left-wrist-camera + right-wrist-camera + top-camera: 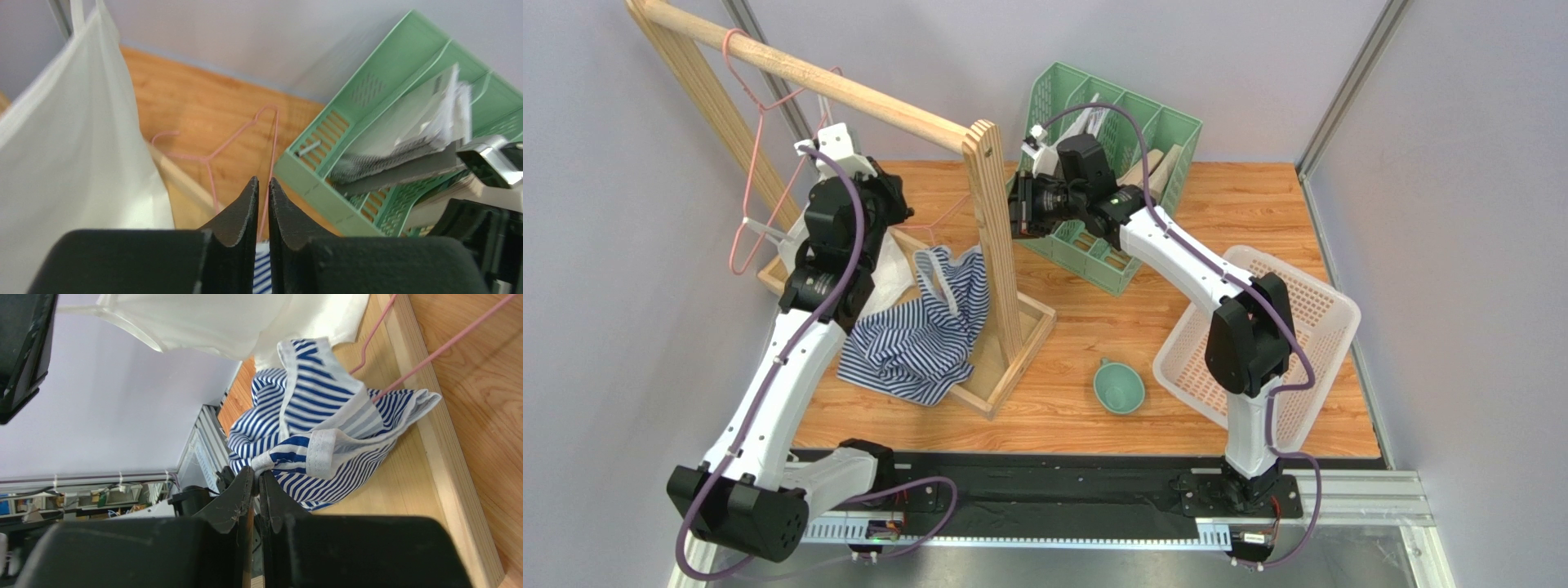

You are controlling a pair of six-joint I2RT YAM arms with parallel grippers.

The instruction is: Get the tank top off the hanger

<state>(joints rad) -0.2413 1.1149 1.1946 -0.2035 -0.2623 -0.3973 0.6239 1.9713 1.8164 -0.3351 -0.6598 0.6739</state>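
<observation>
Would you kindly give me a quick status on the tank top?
Left gripper shut, empty; right gripper shut on tank top's strap. Striped tank top heaped on rack base. Pink hanger touching it.

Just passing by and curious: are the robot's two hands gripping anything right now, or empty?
Left hand: closed, holding nothing.
Right hand: closed, holding the tank top's strap.

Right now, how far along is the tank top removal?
Done: the striped top lies heaped on the rack base, not hanging. In hand: the top's strap, in the right claw; the left claw is shut and empty. Left: a pink hanger lies with its wire running into the top, so it may not be fully free. A white garment hangs beside the left claw.
</observation>
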